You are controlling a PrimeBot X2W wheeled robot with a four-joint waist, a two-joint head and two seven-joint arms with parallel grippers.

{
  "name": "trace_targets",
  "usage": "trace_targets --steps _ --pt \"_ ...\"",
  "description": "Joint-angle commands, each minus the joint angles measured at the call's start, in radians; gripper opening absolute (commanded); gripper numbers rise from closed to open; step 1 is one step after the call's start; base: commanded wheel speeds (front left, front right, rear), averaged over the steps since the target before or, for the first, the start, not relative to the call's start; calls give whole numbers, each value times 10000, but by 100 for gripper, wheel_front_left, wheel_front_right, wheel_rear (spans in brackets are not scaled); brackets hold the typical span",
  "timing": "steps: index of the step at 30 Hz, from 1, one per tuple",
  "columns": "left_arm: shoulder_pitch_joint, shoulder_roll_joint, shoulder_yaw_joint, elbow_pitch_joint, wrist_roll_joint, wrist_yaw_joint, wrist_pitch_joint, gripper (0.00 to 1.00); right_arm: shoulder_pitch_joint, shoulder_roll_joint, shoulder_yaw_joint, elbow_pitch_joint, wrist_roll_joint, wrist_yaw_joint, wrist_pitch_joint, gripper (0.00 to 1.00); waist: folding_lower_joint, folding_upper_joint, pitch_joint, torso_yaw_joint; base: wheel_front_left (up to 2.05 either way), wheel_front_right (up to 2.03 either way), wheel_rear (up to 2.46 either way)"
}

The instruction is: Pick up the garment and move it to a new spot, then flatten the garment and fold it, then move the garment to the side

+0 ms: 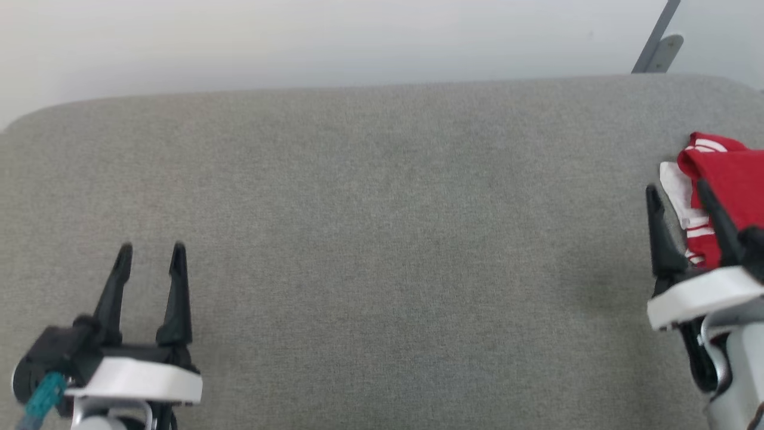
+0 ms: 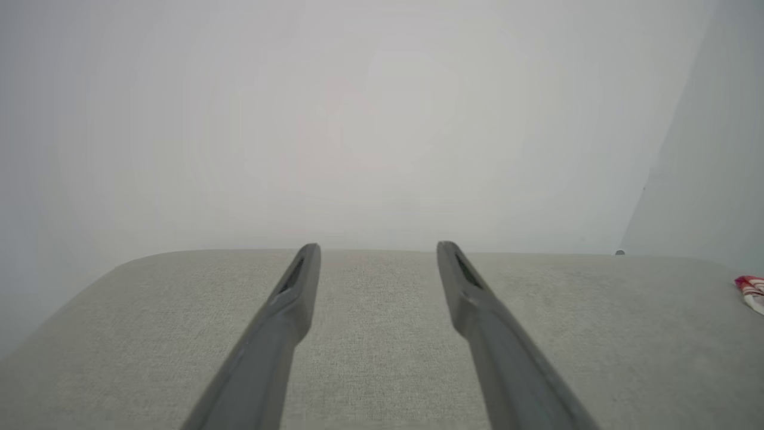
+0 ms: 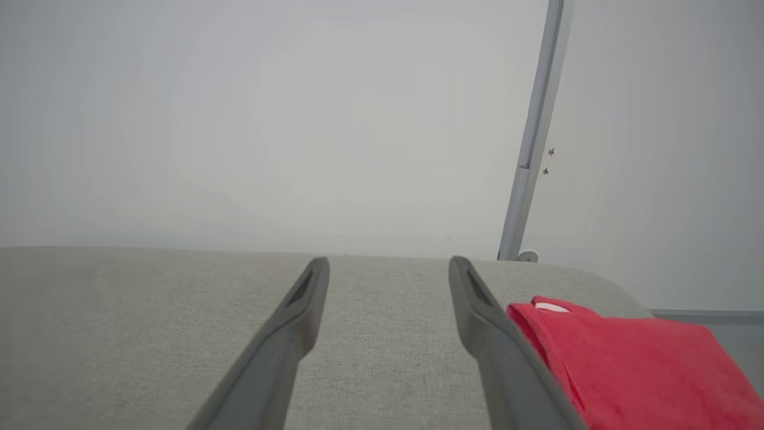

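Head view, right gripper (image 1: 677,190): jaws spread wide, nothing between them; fingers point away from the robot, at the right margin.
Head view, left gripper (image 1: 152,248): jaws likewise spread and empty, low at the left, over bare surface.
Right wrist view, contact: the right gripper's outer finger runs along the garment's (image 3: 627,358) near edge. It does not touch the cloth.
Garment, location: far right of the grey padded surface (image 1: 382,239), cut by the frame edge. Red body uppermost, with white cloth and striped trim showing at its left side.
Garment, condition: a compact, layered stack with a fairly straight edge. Whether it is folded or merely gathered cannot be settled from what shows.
Direction from the pincer: it lies just to the outer, right-hand side of the right gripper, not between the jaws but ahead of them and lower down.
Long axis: the visible part runs far-to-near, roughly parallel with the right gripper's fingers. The full extent is hidden.
Nearer arm: the right, plainly. The left stands well apart, and its wrist view catches a mere sliver of cloth at the edge.
Judgement: any grasp calls for the right gripper to shift sideways to the right before closing.
Surroundings: pale wall (image 1: 298,42) behind; a grey metal post (image 1: 656,45) at the far right corner.
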Motion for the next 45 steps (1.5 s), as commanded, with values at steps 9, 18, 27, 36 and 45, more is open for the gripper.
trace_targets --steps 9,18,27,36,45 --pt "1221 -310 541 -141 105 -32 -53 100 1657 640 -502 -1252 -359 -5 247 100 0 -1 -654 134 0 0 0" --pt "1899 -537 853 -117 24 -32 -53 100 2957 1222 -799 -2119 -662 -5 338 100 0 -1 -1098 269 0 0 0" --pt "2127 -653 912 -125 -19 -32 -53 100 3676 1564 -839 -2596 -755 -5 381 100 0 -1 -1264 346 0 0 0" --pt "2216 -769 851 -147 -18 -32 -53 100 4008 1816 -902 -2881 -783 -5 460 100 0 -1 -1296 405 0 0 0" --pt "2162 -796 757 -191 -86 -32 -53 100 4054 1920 -952 -2996 -833 -5 590 100 0 -1 -1329 416 0 0 0"
